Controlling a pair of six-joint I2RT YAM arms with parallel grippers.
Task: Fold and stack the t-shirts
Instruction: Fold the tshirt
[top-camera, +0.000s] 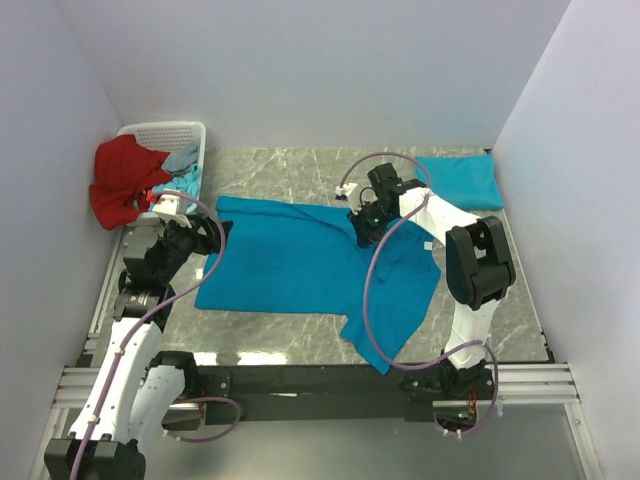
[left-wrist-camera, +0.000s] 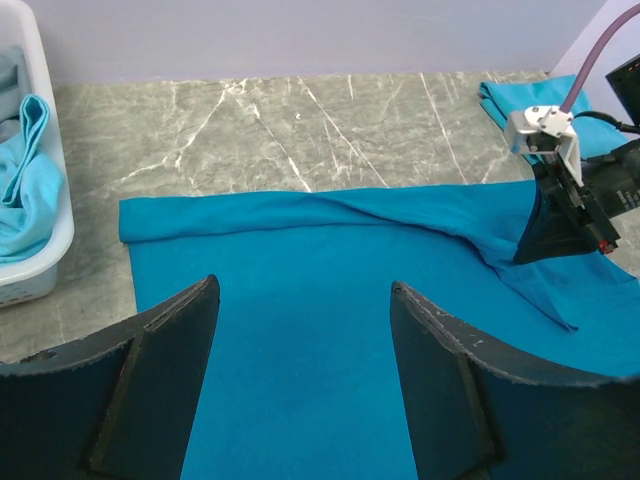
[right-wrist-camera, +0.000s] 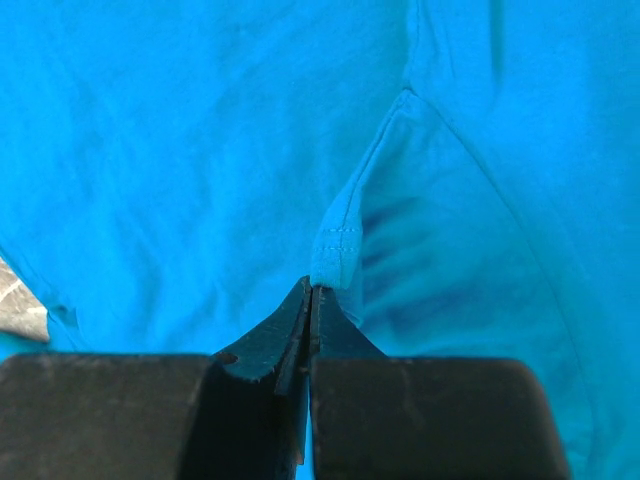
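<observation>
A white plastic basket (top-camera: 185, 130) sits at the far left corner of a grey marble-patterned table (top-camera: 290, 170). A red cloth (top-camera: 122, 180) hangs over its near rim, and a pale blue cloth (left-wrist-camera: 25, 180) lies bunched inside.

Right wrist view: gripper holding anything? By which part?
Yes: the right gripper has its jaws shut on the spread teal t-shirt, pinching a stitched hem edge, likely a sleeve's. The left gripper is open and holds nothing.
</observation>
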